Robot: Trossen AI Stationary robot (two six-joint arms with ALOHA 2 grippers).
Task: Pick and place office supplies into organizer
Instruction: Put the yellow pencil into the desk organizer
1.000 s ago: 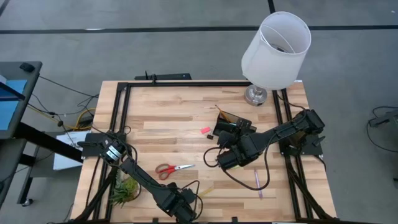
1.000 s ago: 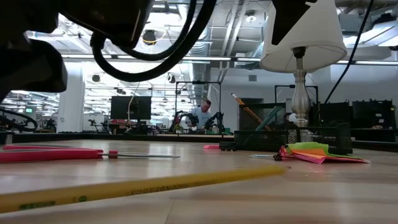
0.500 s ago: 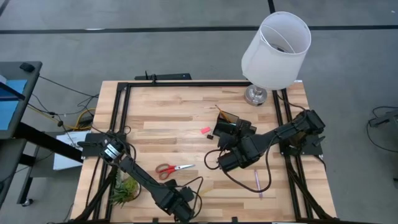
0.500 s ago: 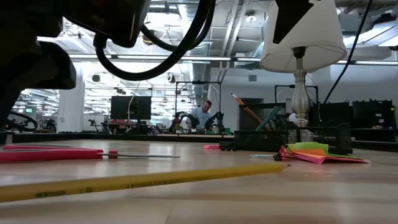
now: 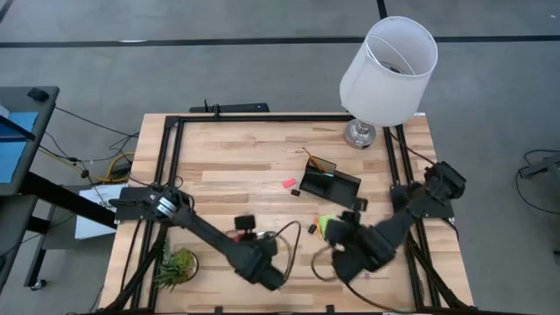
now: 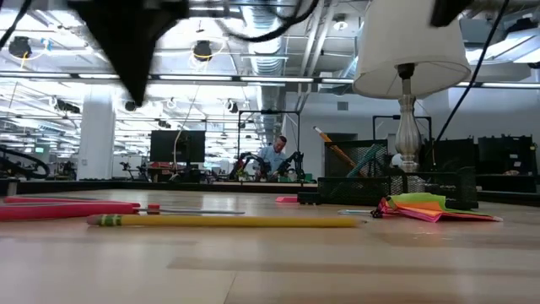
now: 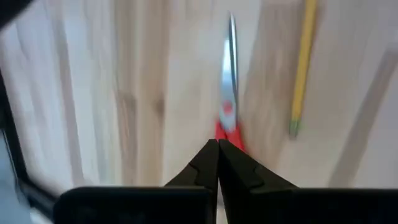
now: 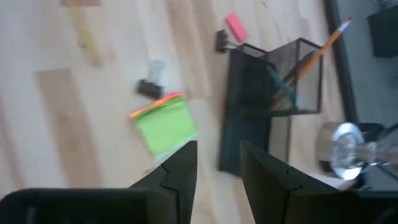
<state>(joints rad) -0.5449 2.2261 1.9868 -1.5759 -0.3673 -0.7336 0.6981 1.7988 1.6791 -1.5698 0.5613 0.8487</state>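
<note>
Along the near edge of the table, both arms are crowding the middle, with a potted green plant to the far left. The left gripper is hanging with its fingers pressed together, holding nothing, directly over the red-handled scissors, whose blade is pointing away from it; a yellow pencil is lying just beside the scissors. To the right, the right gripper is hovering with fingers spread and empty, near the lime green sticky-note pad and a black binder clip. Farther off, the black organizer is standing mid-table with pencils upright inside, a pink eraser just left of it. The lamp is occupying the far right corner.
</note>
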